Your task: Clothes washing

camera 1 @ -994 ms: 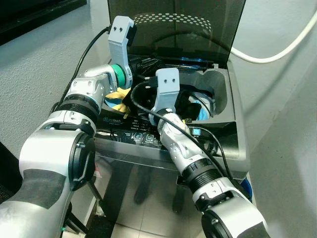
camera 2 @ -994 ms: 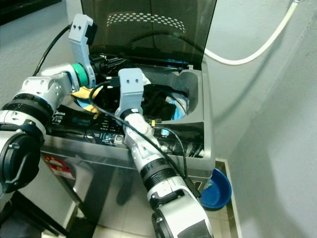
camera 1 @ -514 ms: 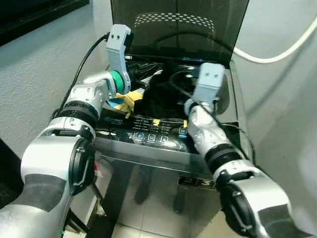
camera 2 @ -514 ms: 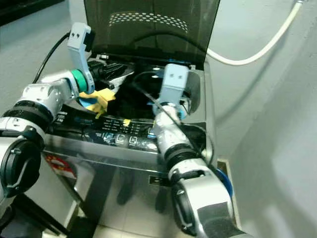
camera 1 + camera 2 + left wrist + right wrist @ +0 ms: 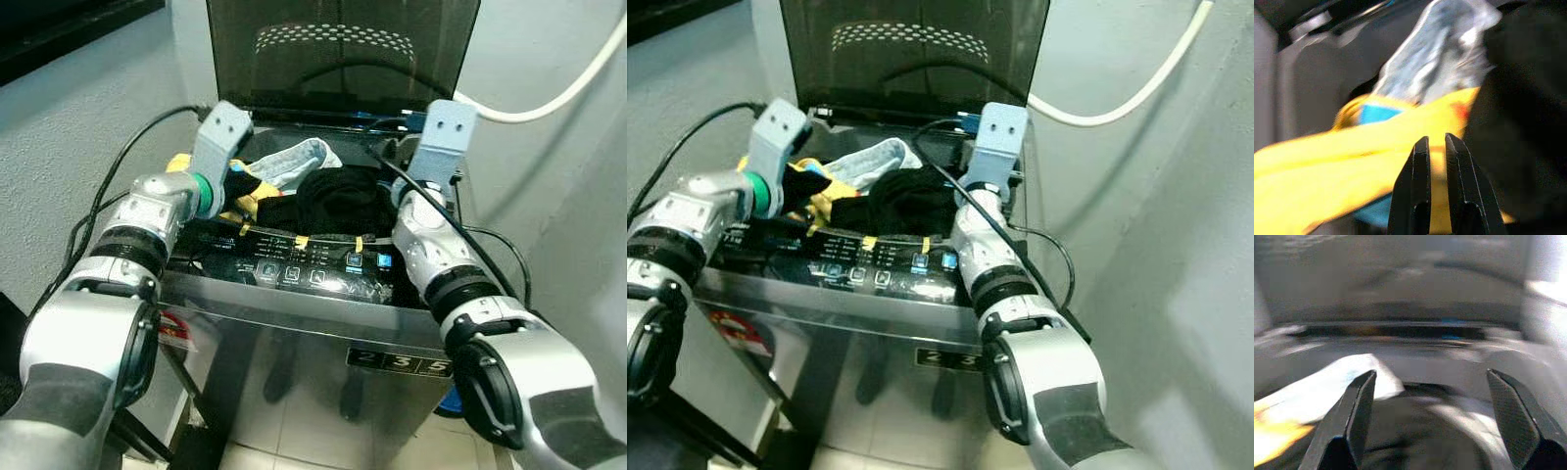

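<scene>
Fingers of the left gripper (image 5: 1436,161) are pressed almost together with only a thin slit between them, poised over a yellow garment (image 5: 1352,161) with a blue patch; whether they pinch it cannot be told. Fingers of the right gripper (image 5: 1432,416) are spread wide above the black clothes (image 5: 338,199). Both arms reach over the washer (image 5: 323,323), whose dark lid (image 5: 343,49) stands upright. Its tub is heaped to the brim: black clothes in the middle, a pale grey piece (image 5: 294,160) behind them, the yellow garment at the robot's left. A label on the front reads "2 3 5" (image 5: 392,359). Small print on the control panel (image 5: 313,274) is too small to read. A white hose (image 5: 549,98) runs along the wall.
</scene>
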`<state>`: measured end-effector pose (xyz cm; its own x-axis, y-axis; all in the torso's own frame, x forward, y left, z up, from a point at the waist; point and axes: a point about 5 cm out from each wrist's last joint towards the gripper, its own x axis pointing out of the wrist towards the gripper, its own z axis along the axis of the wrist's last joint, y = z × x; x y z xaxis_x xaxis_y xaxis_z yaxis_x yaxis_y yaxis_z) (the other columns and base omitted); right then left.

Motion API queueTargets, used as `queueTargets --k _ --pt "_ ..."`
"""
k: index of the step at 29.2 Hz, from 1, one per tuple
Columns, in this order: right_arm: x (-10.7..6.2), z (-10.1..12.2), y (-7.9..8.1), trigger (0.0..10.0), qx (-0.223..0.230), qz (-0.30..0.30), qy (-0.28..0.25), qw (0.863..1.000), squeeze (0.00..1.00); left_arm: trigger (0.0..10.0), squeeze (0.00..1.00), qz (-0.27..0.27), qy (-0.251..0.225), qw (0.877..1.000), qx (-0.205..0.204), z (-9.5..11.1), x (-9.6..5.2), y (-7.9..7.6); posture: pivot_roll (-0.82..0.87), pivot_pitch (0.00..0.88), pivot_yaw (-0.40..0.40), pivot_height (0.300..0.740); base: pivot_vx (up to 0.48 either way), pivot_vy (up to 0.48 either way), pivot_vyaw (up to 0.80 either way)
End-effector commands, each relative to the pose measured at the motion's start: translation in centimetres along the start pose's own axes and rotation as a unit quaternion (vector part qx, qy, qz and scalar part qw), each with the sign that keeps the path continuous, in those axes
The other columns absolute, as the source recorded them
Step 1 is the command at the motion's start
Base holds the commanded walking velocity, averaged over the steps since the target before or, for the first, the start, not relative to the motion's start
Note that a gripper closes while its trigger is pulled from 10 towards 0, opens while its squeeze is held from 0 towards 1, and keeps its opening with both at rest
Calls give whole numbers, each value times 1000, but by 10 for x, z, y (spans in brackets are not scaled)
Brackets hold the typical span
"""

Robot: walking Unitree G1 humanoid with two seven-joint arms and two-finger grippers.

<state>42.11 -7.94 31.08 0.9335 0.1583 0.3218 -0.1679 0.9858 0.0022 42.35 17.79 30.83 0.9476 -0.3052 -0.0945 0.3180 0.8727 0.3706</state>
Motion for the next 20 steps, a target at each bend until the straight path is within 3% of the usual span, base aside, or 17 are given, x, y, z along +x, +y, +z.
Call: queueTargets --k 1,2,4,5,6,11,12,14,15,16,18,19,20 --pt "-7 -5 46 10000 -85 249 24 964 0 10000 0 54 7 998 -25 -8 -8 18 90 126 83 740 0 0 0" --pt "-7 -5 46 10000 -85 249 24 964 0 10000 0 54 7 998 -25 -8 -8 18 90 126 83 740 0 0 0" --pt "-18 -15 61 10000 -174 370 44 912 0 10000 0 59 4 998 -38 -12 -13 24 91 126 82 740 0 0 0" --pt "-18 -15 61 10000 -174 370 44 912 0 10000 0 59 4 998 -38 -12 -13 24 91 126 82 740 0 0 0" --pt "-20 -16 61 10000 -198 399 52 894 0 10000 0 49 -4 998 -36 -12 -15 25 92 125 81 740 0 0 0" --pt "-18 -1 52 10000 -197 439 73 873 0 10000 0 7 -48 999 -23 1 -17 22 99 125 81 740 0 0 0" --pt "-18 2 47 10000 -211 451 85 863 0 10000 0 -5 -63 998 -20 6 -18 21 100 124 82 740 0 0 0" --pt "-16 6 40 10000 -232 446 91 859 0 10000 0 -18 -76 997 -14 12 -19 19 100 124 86 740 0 0 0" --pt "-10 14 30 10000 -246 409 90 874 0 10000 0 -39 -98 994 -14 19 -20 16 99 124 89 740 0 0 0" --pt "-10 14 30 10000 -246 409 90 874 0 10000 0 -39 -98 994 -14 19 -20 16 99 124 89 740 0 0 0" --pt "3 30 13 10000 -264 292 70 917 0 10000 0 -100 -150 983 -30 34 -24 6 100 125 94 740 0 0 0" --pt "3 30 13 10000 -264 292 70 917 0 10000 0 -100 -150 983 -30 34 -24 6 100 125 94 740 0 0 0" --pt "9 37 4 10000 -267 223 59 935 0 10000 0 -139 -174 974 -37 40 -27 0 100 125 95 740 0 0 0"
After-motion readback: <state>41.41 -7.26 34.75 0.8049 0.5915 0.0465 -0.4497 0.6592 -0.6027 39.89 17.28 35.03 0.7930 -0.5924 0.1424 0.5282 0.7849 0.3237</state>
